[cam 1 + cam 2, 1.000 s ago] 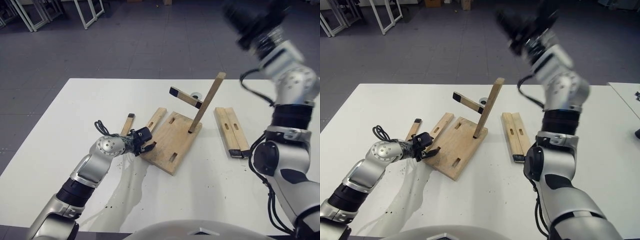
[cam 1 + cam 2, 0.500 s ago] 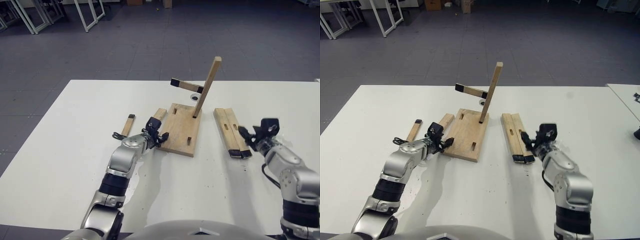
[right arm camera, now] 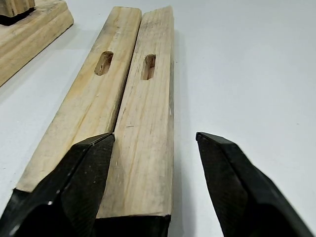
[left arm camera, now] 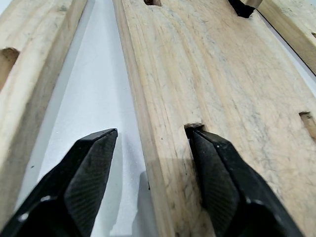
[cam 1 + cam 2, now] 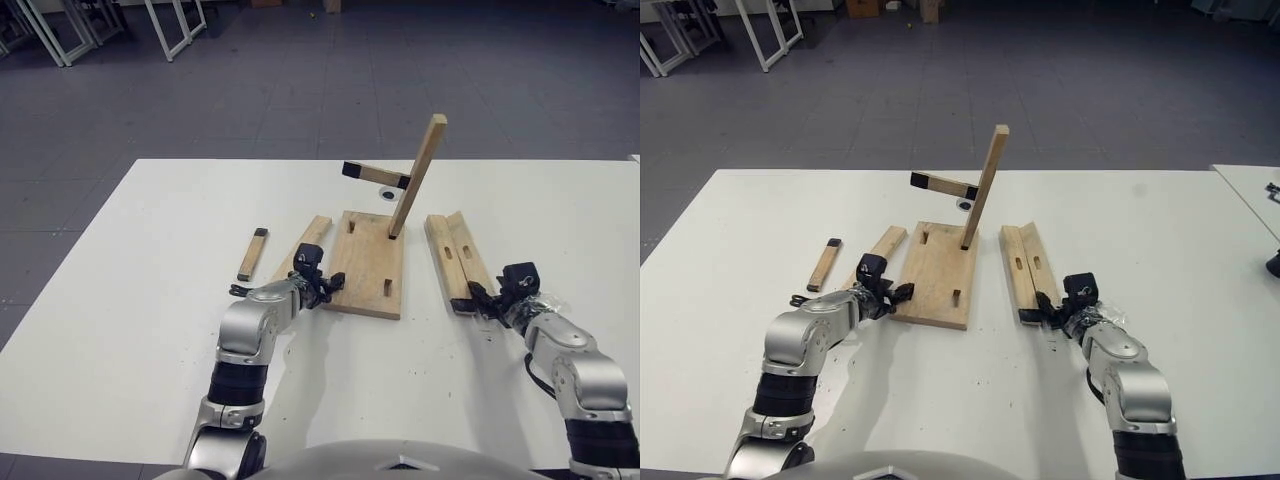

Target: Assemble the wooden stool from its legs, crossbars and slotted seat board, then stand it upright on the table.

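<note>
Two grippers sit low on the table (image 5: 140, 300), both spread open. The left gripper (image 4: 150, 133) straddles the board (image 5: 370, 262) at its 7 o'clock corner: one finger (image 4: 217, 173) dips into a slot in the top face, the other over bare table between the board and the lone leg (image 5: 312, 236) at its 9 o'clock. The right gripper (image 3: 155, 137) brackets the black-capped near end of the outer one of the paired legs (image 5: 447, 258), which lie touching side by side at the board's 3 o'clock. An upright leg (image 5: 418, 175) stands, slightly tilted, in the board's 1 o'clock slot, with a crossbar (image 5: 375, 174) jutting from it toward 9 o'clock. A short bar (image 5: 253, 254) lies to the left of the lone leg, apart from it.
</note>
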